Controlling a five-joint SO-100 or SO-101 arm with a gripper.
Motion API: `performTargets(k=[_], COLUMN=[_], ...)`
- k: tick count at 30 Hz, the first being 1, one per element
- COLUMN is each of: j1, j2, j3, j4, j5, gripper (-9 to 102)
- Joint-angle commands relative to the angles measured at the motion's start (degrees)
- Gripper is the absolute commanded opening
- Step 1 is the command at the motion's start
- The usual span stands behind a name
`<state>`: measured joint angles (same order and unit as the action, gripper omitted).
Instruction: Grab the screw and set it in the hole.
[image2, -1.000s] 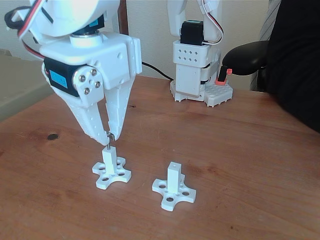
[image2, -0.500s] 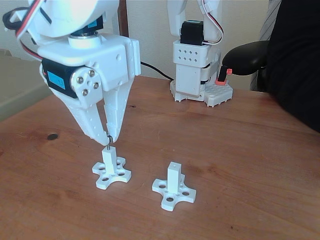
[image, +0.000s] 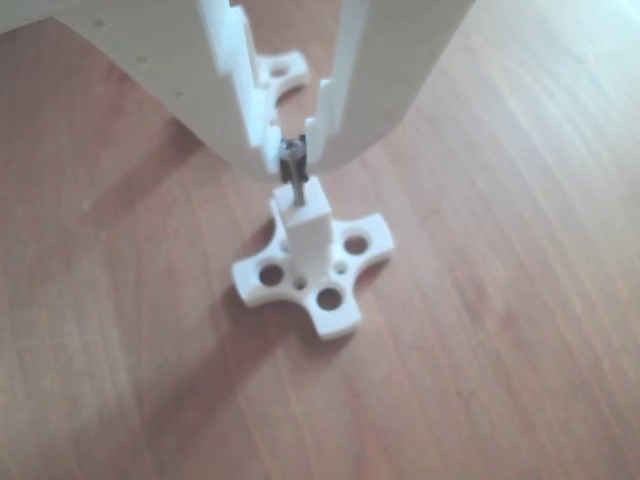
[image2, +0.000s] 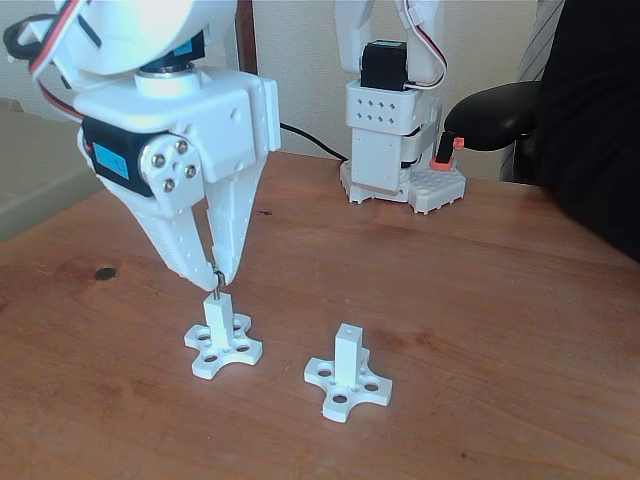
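1. The gripper (image2: 215, 281) pinches the screw (image: 293, 172) by its head, directly above the left post (image2: 217, 318) in the fixed view.
2. Over the last second the gripper has edged slightly leftward and the screw's tip now appears to sit in the hole (image: 299, 208), though how deep is unclear.
3. The grasp looks done; lifting the screw out remains.
4. The second post (image2: 347, 355) stands apart, unused.

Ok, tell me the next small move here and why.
Probably lift straight up, keeping the gripper shut, to draw the screw out. The gripper pinches the screw by its head, upright, its tip at the hole atop the left post in the fixed view; most of the shank shows.
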<state>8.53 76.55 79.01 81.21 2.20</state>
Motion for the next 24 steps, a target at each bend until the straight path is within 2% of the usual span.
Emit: performTargets(k=[1, 12, 17, 24], j1=[0.53, -0.7, -4.04, -7.73], j2=[1.76, 2.55, 4.83, 8.88], j3=[-8.0, -9.67, -9.76, -8.17], j4=[-0.7, 1.32, 5.45, 6.59], j5=[-0.88, -0.35, 0.35, 1.85], gripper=[-4, -4, -4, -4])
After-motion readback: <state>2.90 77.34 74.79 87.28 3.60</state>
